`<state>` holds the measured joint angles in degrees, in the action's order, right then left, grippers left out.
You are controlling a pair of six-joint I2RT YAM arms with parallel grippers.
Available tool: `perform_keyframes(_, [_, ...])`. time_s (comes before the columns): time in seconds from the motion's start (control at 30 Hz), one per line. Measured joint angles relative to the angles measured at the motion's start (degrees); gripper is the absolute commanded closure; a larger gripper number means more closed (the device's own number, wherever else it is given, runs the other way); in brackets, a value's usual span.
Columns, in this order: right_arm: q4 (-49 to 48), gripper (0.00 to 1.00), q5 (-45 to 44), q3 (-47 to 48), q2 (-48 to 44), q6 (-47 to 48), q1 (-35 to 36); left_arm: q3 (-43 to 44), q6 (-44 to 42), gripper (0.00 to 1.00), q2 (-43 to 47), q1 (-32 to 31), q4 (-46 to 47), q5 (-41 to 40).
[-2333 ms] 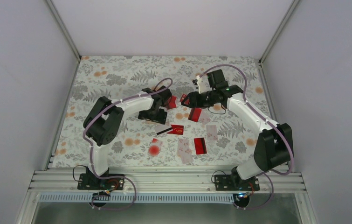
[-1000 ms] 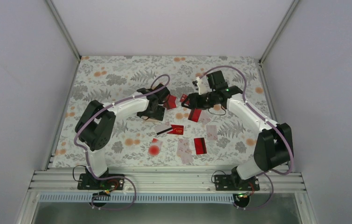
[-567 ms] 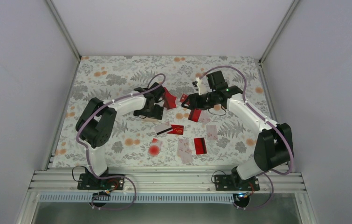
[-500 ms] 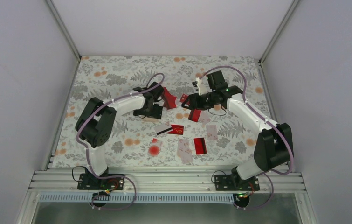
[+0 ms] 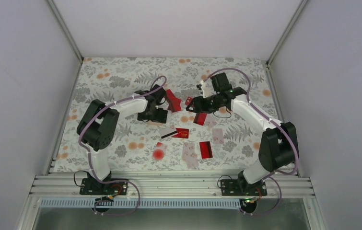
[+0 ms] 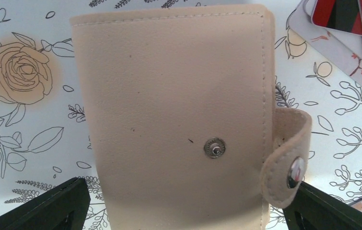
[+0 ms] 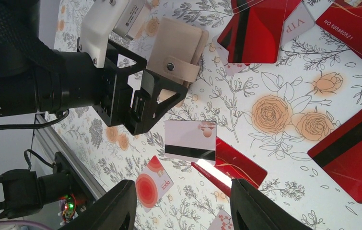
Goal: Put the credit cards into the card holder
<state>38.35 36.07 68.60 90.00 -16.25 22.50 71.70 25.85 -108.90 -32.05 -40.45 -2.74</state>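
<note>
L wrist cam: card holder (image 6: 169, 120) is lying flat, strap unsnapped, btwn the wide-spread jaws of the left gripper (image 6: 183, 213), which is gripping nothing. R wrist cam: right gripper (image 7: 181, 201) is hanging part-spread, empty, above scattered credit cards (image 7: 260, 33), w/ the holder lying off to its side. Top cam: holder is sitting mid-way across the table (image 5: 121, 72), mostly hidden under the left gripper.

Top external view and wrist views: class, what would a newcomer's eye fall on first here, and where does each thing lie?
The glossy red credit cards scattered over the middle of the flowered table stand out first. Next comes the tan card holder, folded shut with its snap strap undone, lying flat under the left tool, whose fingers stand wide on either side.
</note>
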Motion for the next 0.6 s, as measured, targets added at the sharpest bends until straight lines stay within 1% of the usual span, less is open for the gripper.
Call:
perform_keyframes(0.1, [0.0,0.5,0.2,0.1,0.4,0.0,0.0,0.0,0.0,0.0,0.0,-0.1,0.1,0.2])
perform_keyframes(0.33, [0.0,0.5,0.2,0.2,0.6,0.0,0.0,-0.5,0.0,0.13,-0.5,-0.1,0.1,-0.2])
perform_keyframes(0.47, [0.0,0.5,0.2,0.2,0.6,0.0,0.0,-0.6,-0.1,0.21,-0.5,-0.1,0.2,-0.2])
perform_keyframes(0.6, [-0.6,0.5,1.1,0.2,0.6,0.0,0.0,-0.5,-0.2,0.26,-0.5,-0.2,0.2,-0.2])
